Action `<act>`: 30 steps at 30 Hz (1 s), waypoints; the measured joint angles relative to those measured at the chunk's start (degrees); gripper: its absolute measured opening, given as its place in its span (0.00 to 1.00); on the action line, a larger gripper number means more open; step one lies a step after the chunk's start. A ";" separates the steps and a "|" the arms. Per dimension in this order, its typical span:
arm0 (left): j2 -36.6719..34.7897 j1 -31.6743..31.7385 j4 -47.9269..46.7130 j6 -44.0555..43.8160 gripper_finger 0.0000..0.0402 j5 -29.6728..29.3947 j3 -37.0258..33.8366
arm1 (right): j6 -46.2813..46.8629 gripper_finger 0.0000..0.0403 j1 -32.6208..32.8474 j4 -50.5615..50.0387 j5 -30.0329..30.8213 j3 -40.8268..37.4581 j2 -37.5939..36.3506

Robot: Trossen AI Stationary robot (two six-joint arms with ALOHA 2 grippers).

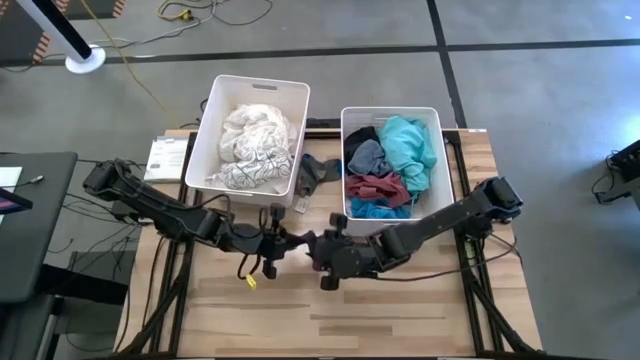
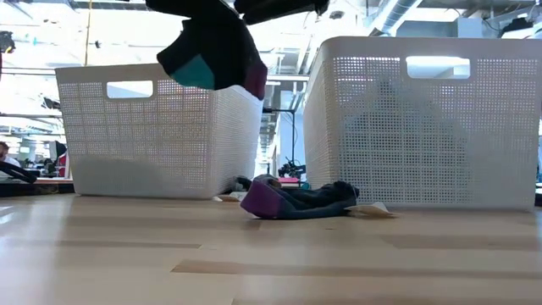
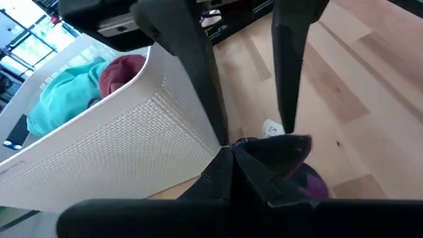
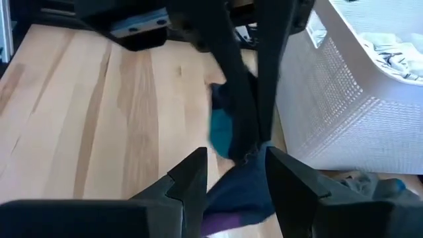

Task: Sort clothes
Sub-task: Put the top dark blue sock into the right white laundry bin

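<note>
At mid-table, just in front of the two bins, your left gripper (image 1: pixel 278 243) has its fingers (image 4: pixel 228 73) drawn narrow and pinched on a dark garment (image 2: pixel 212 51) with a teal patch and a maroon edge. The cloth hangs clear above the table (image 1: pixel 400 310), in front of the left bin (image 1: pixel 260 80) as the low view shows it. Facing it and almost touching, your right gripper (image 1: pixel 322 248) has its fingers (image 4: pixel 188 178) spread apart on either side of the lower dark fabric, not clamped on it. From there both arms stretch back toward their own sides of the table. A second dark garment (image 2: pixel 296 201) with a purple end lies flat on the wood in the gap between the bins. Behind the grippers, the left bin holds the white and patterned clothes (image 1: pixel 255 140). The right bin (image 1: pixel 390 110) holds the teal, navy and maroon clothes (image 1: pixel 400 150), piled close to its rim.
</note>
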 joint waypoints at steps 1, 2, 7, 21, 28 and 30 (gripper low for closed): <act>0.00 -0.08 0.13 0.16 0.00 -0.01 0.00 | 0.28 0.41 -0.08 0.00 0.02 0.00 0.00; 0.00 -0.20 0.51 0.46 0.00 -0.03 0.00 | 0.52 0.41 -0.27 0.00 0.02 0.00 0.00; 0.00 -1.21 2.46 2.14 0.00 -0.03 0.00 | 1.15 0.41 -1.13 -0.01 0.00 0.00 0.00; 0.00 -3.07 8.18 6.72 0.00 1.31 -0.02 | 0.88 0.41 -1.51 0.17 -3.87 0.00 0.00; 0.00 -3.08 8.76 6.61 0.00 3.74 -0.02 | 0.11 0.31 -1.51 0.47 -3.87 0.00 0.00; 0.00 -3.08 9.03 6.43 0.00 4.32 -0.02 | -0.63 0.24 -1.51 0.89 -3.87 0.00 0.00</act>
